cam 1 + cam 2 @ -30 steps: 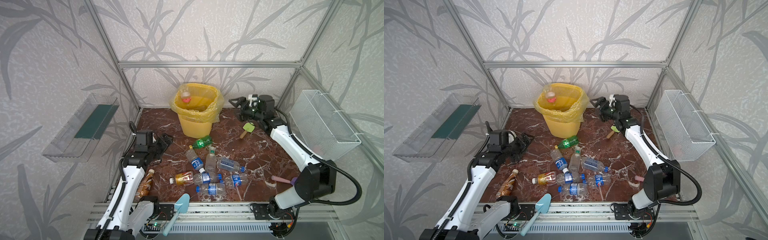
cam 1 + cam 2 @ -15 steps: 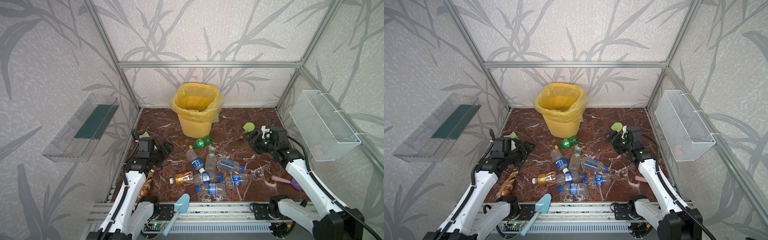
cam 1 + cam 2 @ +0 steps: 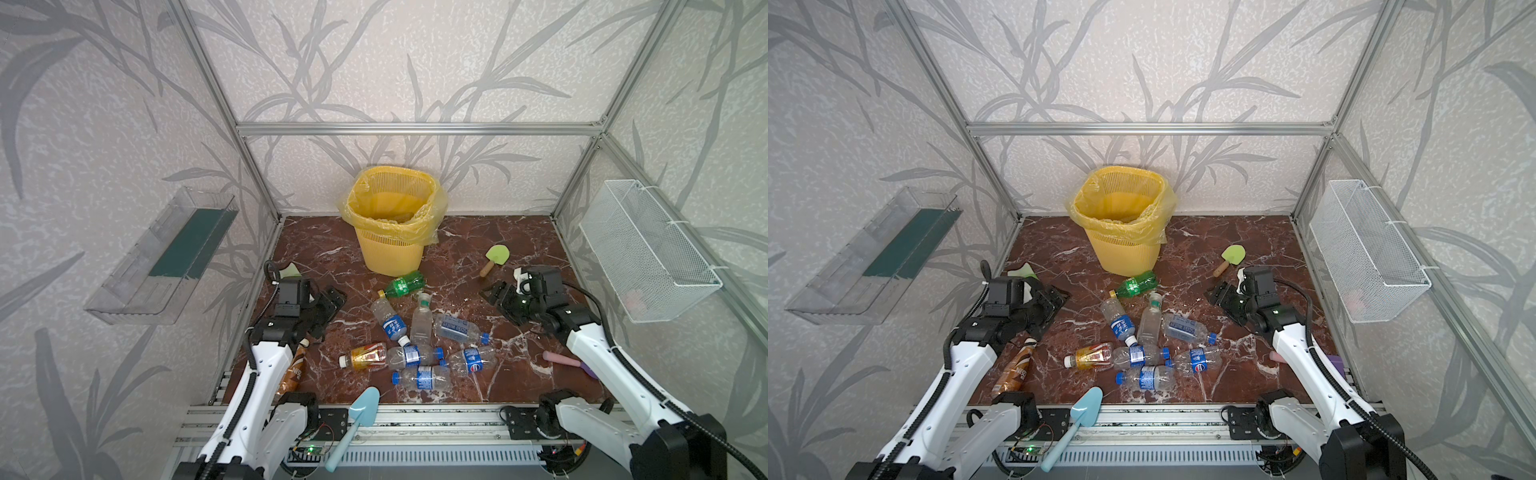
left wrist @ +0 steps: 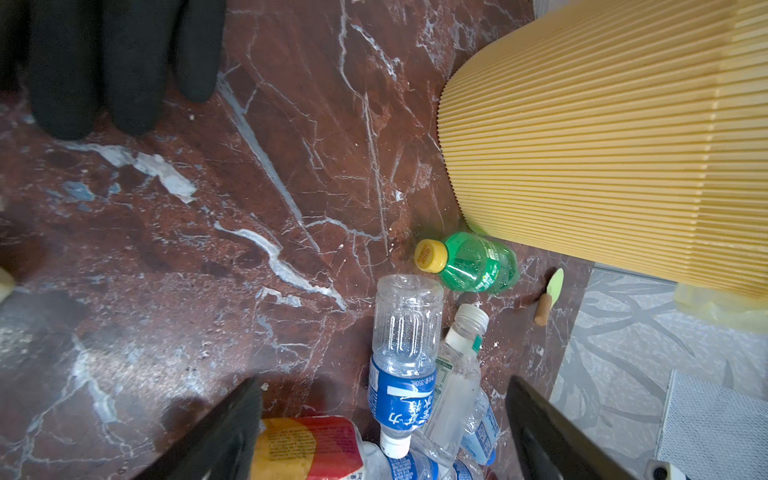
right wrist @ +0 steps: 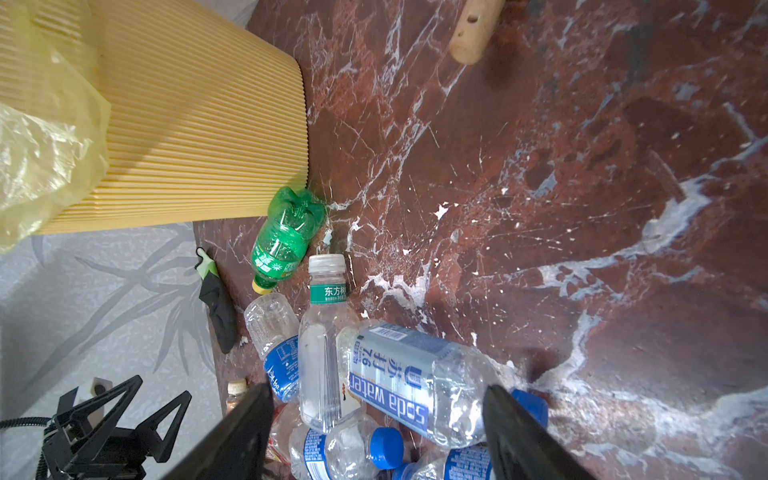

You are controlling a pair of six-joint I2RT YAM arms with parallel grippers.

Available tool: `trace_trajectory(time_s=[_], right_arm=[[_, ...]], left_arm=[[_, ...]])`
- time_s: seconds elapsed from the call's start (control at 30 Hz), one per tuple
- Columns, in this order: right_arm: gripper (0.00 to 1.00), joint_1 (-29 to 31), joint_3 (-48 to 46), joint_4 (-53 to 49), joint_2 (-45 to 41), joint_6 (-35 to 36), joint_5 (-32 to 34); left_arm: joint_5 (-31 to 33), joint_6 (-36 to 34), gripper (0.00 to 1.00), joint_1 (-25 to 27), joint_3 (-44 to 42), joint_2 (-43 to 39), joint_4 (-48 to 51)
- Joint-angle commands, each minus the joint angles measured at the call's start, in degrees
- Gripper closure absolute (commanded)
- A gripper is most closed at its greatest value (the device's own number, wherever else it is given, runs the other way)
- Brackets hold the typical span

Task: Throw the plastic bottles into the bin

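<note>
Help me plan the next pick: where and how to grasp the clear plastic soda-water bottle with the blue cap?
Likely across its labelled middle, from above, right tool spanning its width: the clear plastic soda-water bottle lies on its side, label uppermost and unobstructed.

Both top views: high at front, angled down and back over whole red-brown marble floor (image 3: 478, 237) and yellow lattice plastic bin (image 3: 392, 253); framing nearly same, slight sideways shift. Left wrist view: close above floor, facing bin base. Right wrist view: close, opposite side. Both share small green plastic bottle (image 4: 478, 264) beside bin.
</note>
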State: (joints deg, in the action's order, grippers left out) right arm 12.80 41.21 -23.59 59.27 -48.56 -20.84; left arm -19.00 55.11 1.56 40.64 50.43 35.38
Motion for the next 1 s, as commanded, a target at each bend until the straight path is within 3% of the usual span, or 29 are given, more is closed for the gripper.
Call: trace_trajectory(time_s=[0.0,0.17,0.43,0.7,0.97], right_arm=[[0.21,0.7,-1.2,1.9,0.8,0.2,0.8],[0.21,1.1,-2.4,3.5,1.9,0.4,0.6],[0.21,1.1,-3.9,6.1,3.4,0.7,-0.6],[0.21,1.1,-5.3,8.5,4.7,0.8,-2.2],[0.21,1.1,-6.1,9.8,5.4,1.2,-3.5]], left_arm=[[4.3,0.9,0.09,-0.3,-0.6,-1.1,3.5],[11.1,1.3,0.08,-0.3,2.0,0.2,10.3],[28.2,4.7,0.05,-0.2,7.2,2.9,21.8],[42.4,-4.5,0.0,-0.2,7.3,3.8,20.9],[43.6,-6.0,0.0,-0.3,3.8,5.3,19.3]])
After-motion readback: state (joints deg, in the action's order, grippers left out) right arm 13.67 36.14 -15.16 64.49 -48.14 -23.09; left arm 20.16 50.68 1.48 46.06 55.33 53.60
